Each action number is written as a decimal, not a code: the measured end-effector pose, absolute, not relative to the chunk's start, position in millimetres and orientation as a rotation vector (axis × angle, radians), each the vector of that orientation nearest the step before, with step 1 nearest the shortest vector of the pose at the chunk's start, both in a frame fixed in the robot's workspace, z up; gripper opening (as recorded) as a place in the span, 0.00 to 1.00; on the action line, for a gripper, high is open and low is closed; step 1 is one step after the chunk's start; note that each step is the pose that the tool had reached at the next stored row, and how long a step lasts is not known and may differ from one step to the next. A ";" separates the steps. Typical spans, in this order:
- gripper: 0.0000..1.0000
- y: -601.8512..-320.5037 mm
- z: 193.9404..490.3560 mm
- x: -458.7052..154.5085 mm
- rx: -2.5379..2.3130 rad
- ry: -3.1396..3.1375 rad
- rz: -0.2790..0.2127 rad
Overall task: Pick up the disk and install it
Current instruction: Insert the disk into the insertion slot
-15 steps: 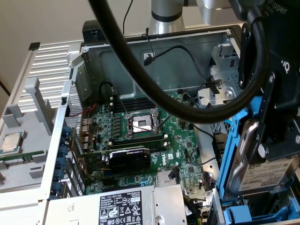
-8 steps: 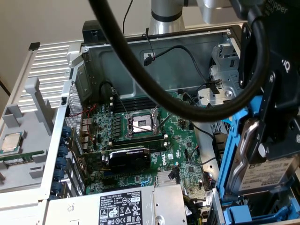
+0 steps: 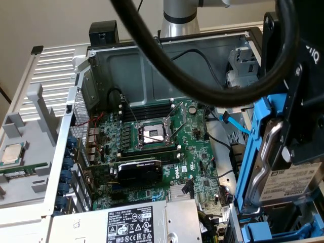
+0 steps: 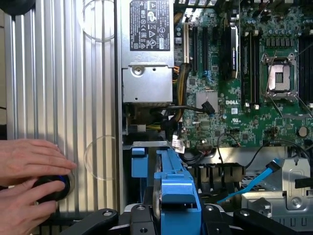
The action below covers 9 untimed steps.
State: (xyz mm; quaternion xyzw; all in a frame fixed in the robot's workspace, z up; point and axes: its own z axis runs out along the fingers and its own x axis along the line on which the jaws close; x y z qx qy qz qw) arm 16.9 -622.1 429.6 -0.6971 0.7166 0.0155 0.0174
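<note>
Disk (image 3: 292, 185) is hanging upright on edge at the exterior frame's lower right, at the open computer case's (image 3: 131, 71) edge; gripper (image 3: 296, 147) is clamping it between its fingers.

Upright disk (image 3: 292, 185) in claw (image 3: 292, 150)

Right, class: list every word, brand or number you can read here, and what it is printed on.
"DELL": on the motherboard.
Power supply label: print too small to read.
Label on the disk: too blurred to read.
Lettering on the graphics card: too blurred to read.
</note>
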 end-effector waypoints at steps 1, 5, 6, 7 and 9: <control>0.37 -622.1 429.5 16.9 -2.165 2.228 0.048; 0.37 -622.2 429.5 17.1 -2.151 2.246 0.050; 0.37 -622.2 429.5 17.2 -2.148 2.250 0.051; 0.37 -622.2 429.5 17.2 -2.148 2.250 0.051; 0.37 -622.1 429.5 17.2 -2.148 2.250 0.051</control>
